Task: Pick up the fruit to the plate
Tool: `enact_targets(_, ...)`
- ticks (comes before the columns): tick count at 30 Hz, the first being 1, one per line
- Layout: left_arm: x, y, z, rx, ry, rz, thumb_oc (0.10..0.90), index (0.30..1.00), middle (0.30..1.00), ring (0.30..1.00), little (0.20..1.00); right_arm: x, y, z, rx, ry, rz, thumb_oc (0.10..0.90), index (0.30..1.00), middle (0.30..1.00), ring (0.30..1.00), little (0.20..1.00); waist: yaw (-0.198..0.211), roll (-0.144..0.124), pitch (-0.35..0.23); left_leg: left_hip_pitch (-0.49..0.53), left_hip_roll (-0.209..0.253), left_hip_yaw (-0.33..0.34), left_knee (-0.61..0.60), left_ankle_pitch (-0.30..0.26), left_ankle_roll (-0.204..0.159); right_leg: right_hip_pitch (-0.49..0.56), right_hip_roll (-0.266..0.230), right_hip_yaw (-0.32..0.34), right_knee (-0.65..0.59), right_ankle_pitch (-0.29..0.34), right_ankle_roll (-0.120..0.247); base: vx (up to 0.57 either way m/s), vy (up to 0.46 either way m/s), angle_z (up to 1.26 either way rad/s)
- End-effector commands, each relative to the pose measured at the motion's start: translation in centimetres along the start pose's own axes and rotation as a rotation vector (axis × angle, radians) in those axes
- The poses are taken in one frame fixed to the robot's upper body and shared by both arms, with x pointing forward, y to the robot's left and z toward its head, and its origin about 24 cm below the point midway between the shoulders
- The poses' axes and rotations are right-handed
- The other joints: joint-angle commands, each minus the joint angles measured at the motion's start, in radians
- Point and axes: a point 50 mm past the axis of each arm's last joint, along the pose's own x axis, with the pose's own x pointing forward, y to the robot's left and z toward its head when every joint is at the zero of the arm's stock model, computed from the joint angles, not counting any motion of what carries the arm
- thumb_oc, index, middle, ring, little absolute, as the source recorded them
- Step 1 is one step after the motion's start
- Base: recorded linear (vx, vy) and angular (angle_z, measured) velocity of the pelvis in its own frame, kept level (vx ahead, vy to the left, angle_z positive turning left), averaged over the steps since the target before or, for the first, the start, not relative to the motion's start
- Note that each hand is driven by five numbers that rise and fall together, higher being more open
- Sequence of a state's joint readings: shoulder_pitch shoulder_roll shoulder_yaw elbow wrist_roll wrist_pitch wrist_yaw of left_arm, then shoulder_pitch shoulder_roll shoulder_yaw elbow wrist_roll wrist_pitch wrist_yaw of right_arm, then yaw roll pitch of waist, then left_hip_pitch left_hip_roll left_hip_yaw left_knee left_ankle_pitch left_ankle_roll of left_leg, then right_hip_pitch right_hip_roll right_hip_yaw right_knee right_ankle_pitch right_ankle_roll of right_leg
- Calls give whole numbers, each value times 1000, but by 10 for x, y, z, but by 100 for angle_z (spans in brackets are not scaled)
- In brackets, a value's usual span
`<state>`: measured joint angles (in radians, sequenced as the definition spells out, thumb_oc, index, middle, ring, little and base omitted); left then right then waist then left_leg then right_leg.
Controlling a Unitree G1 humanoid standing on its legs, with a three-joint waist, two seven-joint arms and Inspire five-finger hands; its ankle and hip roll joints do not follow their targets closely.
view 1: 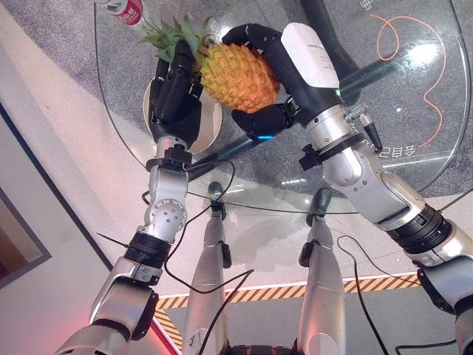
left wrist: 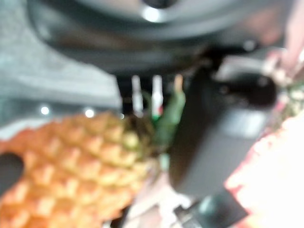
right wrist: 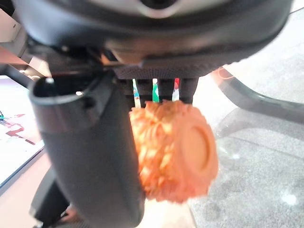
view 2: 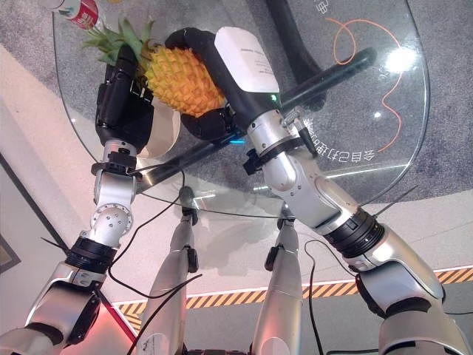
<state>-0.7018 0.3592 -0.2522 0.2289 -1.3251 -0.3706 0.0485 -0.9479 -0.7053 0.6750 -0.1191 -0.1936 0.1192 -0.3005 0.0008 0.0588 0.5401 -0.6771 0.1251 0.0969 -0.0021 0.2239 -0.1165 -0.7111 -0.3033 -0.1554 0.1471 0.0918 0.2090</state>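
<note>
I have the pineapple (view 1: 238, 75) in my right hand (view 1: 284, 74), held above the round glass desk (view 1: 414, 111). From the head camera my right fingers (view 1: 247, 37) curl over the far side of the fruit while the thumb (view 1: 262, 122) wraps under its near side, so the grip closes round the orange body. My right wrist camera confirms it: the blunt base of the pineapple sits right against the palm, with the thumb lying alongside it.

My left hand (view 1: 176, 92) is up at the leafy end. Its dark fingers (view 1: 179, 63) are curled, pointing away from me, and rest against the side of the fruit near the green crown (view 1: 174, 35). I cannot tell whether they grip anything; they are mostly closed rather than extended. In the left wrist view I see the scaly orange skin and a bit of green leaf close to the hand.

The plate (view 1: 211, 122), pale and round, lies on the desk under my left hand, mostly covered by it, and the pineapple hangs just beside and partly above its rim. I cannot tell whether the fruit touches the plate.

A bottle with a red label (view 1: 127, 10) lies near the far left edge of the desk, just beyond the crown. An orange cord (view 1: 436, 111) shows through the glass on the right, well apart from the fruit.
</note>
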Motion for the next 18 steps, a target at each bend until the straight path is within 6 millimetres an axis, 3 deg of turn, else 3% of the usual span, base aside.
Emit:
enact_targets(1, 16, -101, 9, -58, -101, -484, 100, 300, 300, 300, 200, 22, -32, 71, 35, -364, -151, 800, 900, 900, 900, 900, 27, -34, -20, 13, -9, -24, 48, -60, -12, 24, -7, -74, -31, 89, 20, 0, 0, 0)
enact_targets(18, 16, -95, 19, 8, -222, -395, 100, 300, 300, 300, 200, 21, -35, 70, 46, -349, -194, 800, 900, 900, 900, 900, 29, -34, -20, 12, -9, -25, 46, -60, -13, 22, -8, -75, -28, 85, 18, 0, 0, 0)
